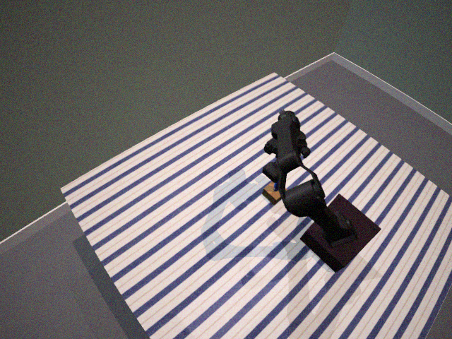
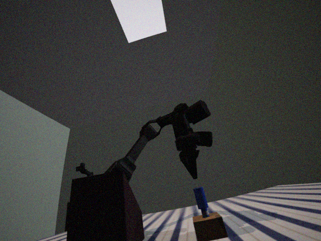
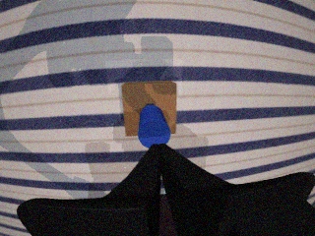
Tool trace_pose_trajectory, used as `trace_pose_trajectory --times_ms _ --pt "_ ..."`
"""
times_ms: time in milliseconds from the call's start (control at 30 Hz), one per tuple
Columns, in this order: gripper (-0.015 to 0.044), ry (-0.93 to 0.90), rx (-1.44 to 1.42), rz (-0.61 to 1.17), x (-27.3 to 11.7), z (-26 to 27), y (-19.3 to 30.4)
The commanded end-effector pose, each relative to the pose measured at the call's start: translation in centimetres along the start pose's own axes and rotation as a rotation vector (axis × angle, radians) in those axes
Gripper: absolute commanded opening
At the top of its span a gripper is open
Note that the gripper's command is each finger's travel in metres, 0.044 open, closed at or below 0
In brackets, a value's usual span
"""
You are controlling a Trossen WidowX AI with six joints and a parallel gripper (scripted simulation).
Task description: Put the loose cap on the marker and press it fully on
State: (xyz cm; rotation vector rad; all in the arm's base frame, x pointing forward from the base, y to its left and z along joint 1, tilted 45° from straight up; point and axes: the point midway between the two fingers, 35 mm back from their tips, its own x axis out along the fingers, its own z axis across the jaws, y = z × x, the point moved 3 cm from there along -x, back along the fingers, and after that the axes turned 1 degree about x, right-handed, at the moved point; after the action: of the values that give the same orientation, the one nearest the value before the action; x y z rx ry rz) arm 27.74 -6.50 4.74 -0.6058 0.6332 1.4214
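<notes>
The wooden holder block (image 1: 270,193) (image 2: 210,229) (image 3: 131,119) stands on the striped table. The blue cap (image 2: 200,197) (image 3: 154,132) sits over the top of the upright marker (image 2: 205,213), and only a short piece of the marker shows between the cap and the block. Whether the cap is fully pressed down I cannot tell. My gripper (image 2: 195,177) (image 3: 158,149) is shut with nothing between its fingertips. It points down from a little above the cap, with a gap between them in the exterior view. In the top view the arm hides the fingers and most of the cap.
The dark arm base (image 1: 361,227) (image 2: 97,205) stands on the striped table (image 1: 175,175) beside the holder block. The arm reaches from it over the block. Shadows of the arm fall on the table around the block.
</notes>
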Motion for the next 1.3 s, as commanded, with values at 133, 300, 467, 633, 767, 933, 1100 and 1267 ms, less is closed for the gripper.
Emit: trace_pose_trajectory --times_ms 133,300,467,633,767,933,1100,1267 --pt "0.0 -0.006 0.004 -0.001 1.3 0.1 0.0" --pt "0.0 -0.006 0.004 -0.001 2.0 0.1 0.0" --pt "0.0 -0.007 0.004 -0.001 2.7 0.1 0.0" --pt "0.0 -0.007 0.004 -0.002 3.4 0.1 0.0" --pt "0.0 0.001 -0.001 -0.006 2.8 0.0 -0.1" --pt "0.0 0.001 0.0 -0.006 2.6 -0.1 -0.2" --pt "0.0 0.005 0.002 -0.004 -3.8 -0.2 -0.3" --pt "0.0 0.002 0.002 -0.002 -6.0 -0.1 -0.1"
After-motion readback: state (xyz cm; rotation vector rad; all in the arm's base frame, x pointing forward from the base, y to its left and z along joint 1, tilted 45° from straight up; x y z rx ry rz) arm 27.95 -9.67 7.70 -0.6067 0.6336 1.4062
